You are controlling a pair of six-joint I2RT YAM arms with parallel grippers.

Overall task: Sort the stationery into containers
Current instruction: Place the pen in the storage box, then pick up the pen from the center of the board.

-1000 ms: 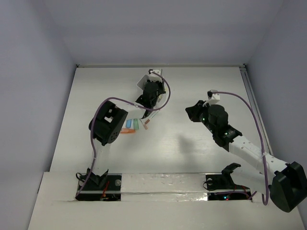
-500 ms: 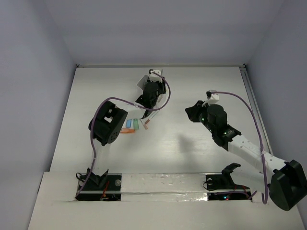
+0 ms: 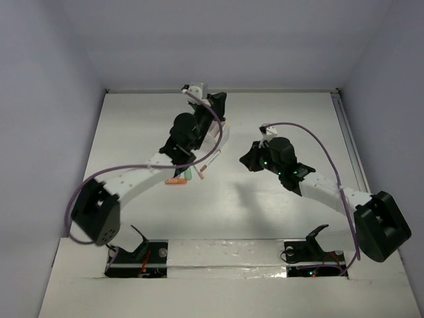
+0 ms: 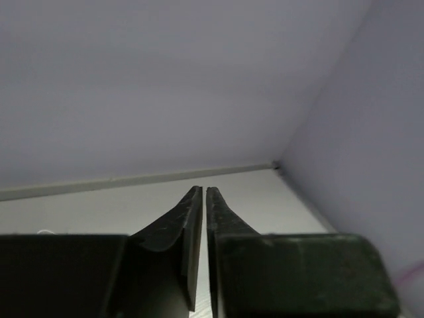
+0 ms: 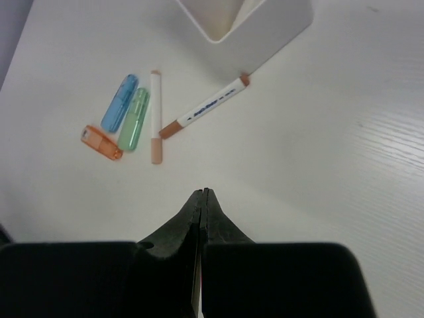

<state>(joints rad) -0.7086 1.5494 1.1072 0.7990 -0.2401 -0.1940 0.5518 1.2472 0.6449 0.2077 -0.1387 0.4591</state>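
Observation:
The white box shows its near corner in the right wrist view [image 5: 255, 30]; from above it [image 3: 224, 136] is mostly hidden under my left arm. On the table beside it lie a blue piece [image 5: 120, 103], a green piece [image 5: 134, 119], an orange piece [image 5: 101, 142] and two white pens with orange ends [image 5: 156, 116] [image 5: 207, 106]. My right gripper [image 5: 204, 192] is shut and empty, above bare table near the pens. My left gripper [image 4: 201, 189] is shut and empty, raised and pointing at the back wall.
Walls close in the table at the back, left and right [image 3: 218, 91]. From above, the orange piece [image 3: 175, 181] and a pen [image 3: 202, 173] lie just in front of my left forearm. My right gripper [image 3: 245, 160] is right of them.
My left arm has unfolded and its gripper has risen from the box toward the back wall. My right gripper has moved left, closer to the loose pieces.

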